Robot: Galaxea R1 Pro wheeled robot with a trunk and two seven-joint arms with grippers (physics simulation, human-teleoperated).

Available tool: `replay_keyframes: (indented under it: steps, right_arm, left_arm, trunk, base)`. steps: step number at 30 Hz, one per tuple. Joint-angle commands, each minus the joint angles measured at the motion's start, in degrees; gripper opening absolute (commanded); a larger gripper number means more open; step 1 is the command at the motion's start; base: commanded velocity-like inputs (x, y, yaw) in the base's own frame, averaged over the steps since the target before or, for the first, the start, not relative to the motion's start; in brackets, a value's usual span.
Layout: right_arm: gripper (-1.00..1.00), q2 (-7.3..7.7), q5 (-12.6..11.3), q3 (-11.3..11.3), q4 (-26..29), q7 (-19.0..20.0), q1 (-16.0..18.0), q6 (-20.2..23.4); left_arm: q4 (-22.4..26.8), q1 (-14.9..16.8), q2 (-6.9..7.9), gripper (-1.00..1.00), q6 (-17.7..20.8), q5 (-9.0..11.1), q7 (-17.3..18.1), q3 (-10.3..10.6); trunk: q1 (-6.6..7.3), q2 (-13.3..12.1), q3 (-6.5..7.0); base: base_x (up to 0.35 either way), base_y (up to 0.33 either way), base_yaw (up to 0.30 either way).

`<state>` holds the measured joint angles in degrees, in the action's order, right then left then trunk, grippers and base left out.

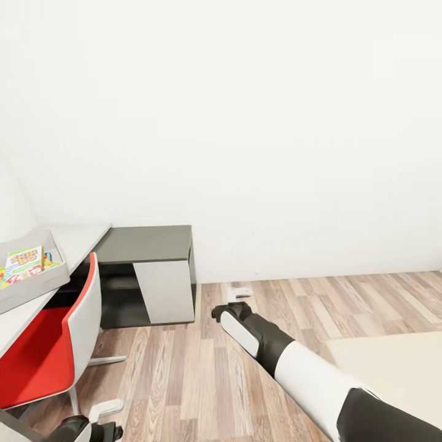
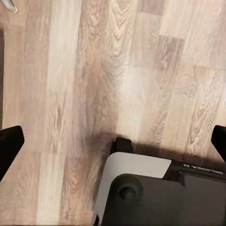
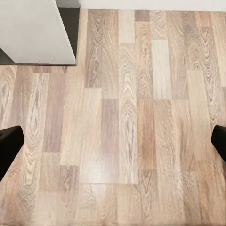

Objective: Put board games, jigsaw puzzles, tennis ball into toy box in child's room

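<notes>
The light grey toy box [image 1: 37, 287] stands on the pale table [image 1: 80, 239] at the far left of the head view. A yellow-green board game [image 1: 24, 261] with big letters lies flat inside it. Small coloured bits show beside that game, too small to name. The tennis ball is out of view. My right gripper [image 1: 238, 296] hangs over the wood floor in the middle of the room. In its wrist view it [image 3: 114, 143] is open and empty. My left gripper [image 1: 105, 410] sits low by the chair, and it [image 2: 113, 146] is open and empty too.
A red chair [image 1: 43, 350] with a white shell stands at the table. The dark grey cabinet top [image 1: 147, 244] joins the table at the corner, with a white panel [image 3: 37, 30] below it. The cream bed [image 1: 393, 362] lies at the lower right. Wood floor [image 1: 184, 368] stretches between them.
</notes>
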<state>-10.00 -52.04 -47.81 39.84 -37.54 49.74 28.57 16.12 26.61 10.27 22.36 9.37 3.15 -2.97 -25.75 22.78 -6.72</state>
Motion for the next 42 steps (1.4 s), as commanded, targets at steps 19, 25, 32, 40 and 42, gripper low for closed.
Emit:
replay_keyframes:
  steps: [19,25,32,40,42]
  right_arm:
    - [1.00,0.00,-0.41,-1.27,-9.67,3.70,-3.49,-3.25]
    - [1.00,0.00,-0.42,-1.41,-9.77,3.89,-3.87,-3.03]
    - [1.00,0.00,-0.41,-1.49,-9.82,5.31,-5.83,-2.76]
    - [1.00,0.00,-0.37,-2.85,-9.86,5.68,-6.90,-1.83]
    - [1.00,0.00,-0.36,-3.44,-9.87,5.66,-7.17,-1.83]
  left_arm:
    - [-10.88,-0.31,0.13,1.00,-16.05,-1.93,-0.11,-0.17]
    - [-11.37,-0.53,0.11,1.00,-17.28,-2.10,-0.04,-0.22]
    - [-11.45,-0.66,-0.18,1.00,-20.38,-2.21,-0.07,-0.20]
    - [-11.46,-0.68,-0.34,1.00,-21.71,-2.22,-0.08,-0.35]
    - [-11.49,-0.70,-0.16,1.00,-22.01,-2.19,-0.08,-0.36]
  trunk:
    - [-0.03,0.14,-1.87]
    - [-0.03,0.14,-2.44]
    - [-0.03,0.14,-3.10]
    - [-0.03,0.14,-3.86]
    - [-0.03,0.14,-4.05]
  base:
    - [0.000,0.000,-0.048]
    - [0.000,0.000,-0.002]
    - [0.000,0.000,0.000]
    - [-0.083,0.044,0.000]
    - [-0.170,0.124,0.000]
